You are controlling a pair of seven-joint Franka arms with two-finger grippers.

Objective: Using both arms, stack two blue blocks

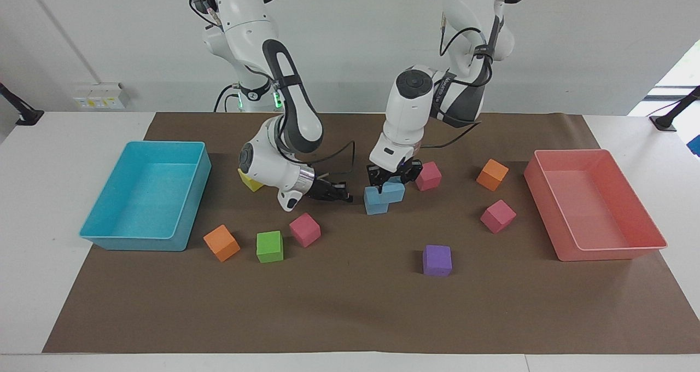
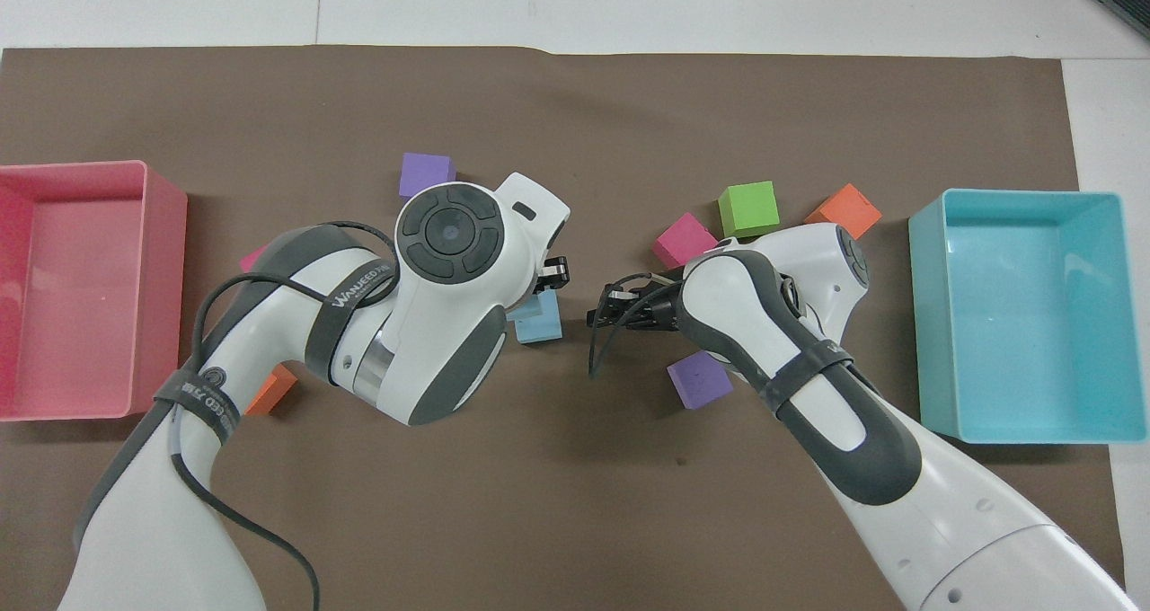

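One blue block [image 1: 374, 202] lies on the brown mat mid-table; in the overhead view this block [image 2: 542, 326] shows beside the left arm's wrist. My left gripper [image 1: 394, 176] is shut on the second blue block [image 1: 396, 190], held slightly raised over the resting block's corner on the left arm's side. I cannot tell whether the two blocks touch. My right gripper [image 1: 343, 196] is shut on nothing, low over the mat beside the resting block toward the right arm's end. From overhead the right gripper [image 2: 600, 314] points at that block.
A turquoise bin [image 1: 164, 144] stands at the right arm's end and a pink bin [image 1: 571, 152] at the left arm's end. Scattered cubes: pink [image 1: 428, 175], orange [image 1: 492, 174], pink [image 1: 497, 216], purple [image 1: 437, 260], pink [image 1: 304, 230], green [image 1: 269, 246], orange [image 1: 221, 243], yellow [image 1: 250, 181], purple.
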